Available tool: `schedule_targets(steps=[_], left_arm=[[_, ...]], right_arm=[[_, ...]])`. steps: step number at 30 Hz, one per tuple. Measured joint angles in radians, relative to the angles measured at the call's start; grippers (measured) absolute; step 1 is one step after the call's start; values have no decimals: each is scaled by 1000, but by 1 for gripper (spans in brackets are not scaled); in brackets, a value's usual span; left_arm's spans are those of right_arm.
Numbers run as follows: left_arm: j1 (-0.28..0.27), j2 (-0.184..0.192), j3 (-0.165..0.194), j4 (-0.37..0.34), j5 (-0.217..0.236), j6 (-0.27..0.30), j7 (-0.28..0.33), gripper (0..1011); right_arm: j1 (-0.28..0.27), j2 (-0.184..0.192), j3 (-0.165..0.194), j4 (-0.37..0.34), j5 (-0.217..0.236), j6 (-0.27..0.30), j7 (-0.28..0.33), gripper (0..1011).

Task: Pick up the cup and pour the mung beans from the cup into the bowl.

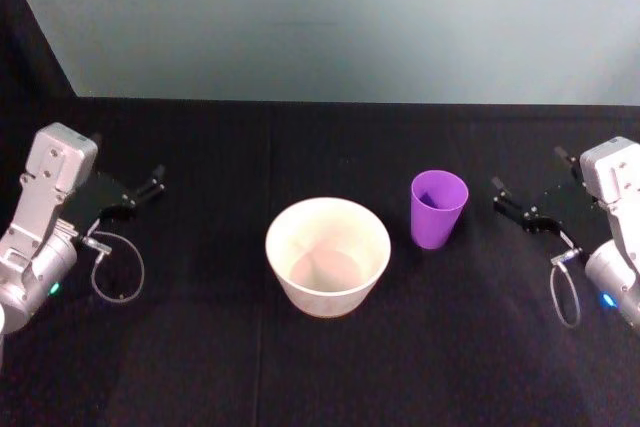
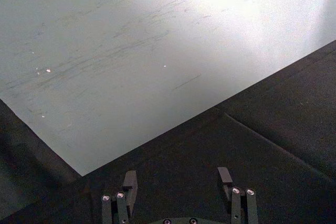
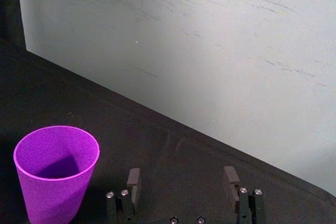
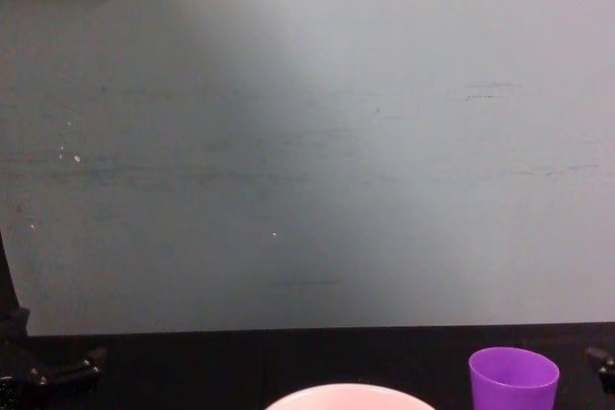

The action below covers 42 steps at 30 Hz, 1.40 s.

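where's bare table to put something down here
Bare cloth lies between the left pincer and the bowl, along the wall behind bowl and cup, and across the near edge. Tight spots: bowl to cup, and cup to the right pincer.

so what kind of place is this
Likely a robot lab bench: a black-draped table against a bare grey wall, with a cup and bowl between the left gripper and right gripper, both open.

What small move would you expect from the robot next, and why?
Probably the right gripper, open and empty, slides toward the cup, which stands upright and ungrasped between it and the bowl. The left gripper sits open on the far side of the bowl, so the right one seems the natural choice.
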Motion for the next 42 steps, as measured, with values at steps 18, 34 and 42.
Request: schedule_targets(steps=[18,34,42], left_arm=[[0,0,0,0,0,0,0,1000],[0,0,0,0,0,0,0,1000],[0,0,0,0,0,0,0,1000]], right_arm=[[-136,48,81,-78,108,-95,144,1002],[-136,-8,57,7,184,-164,367,1002],[-110,-63,68,48,197,-162,390,1000]])
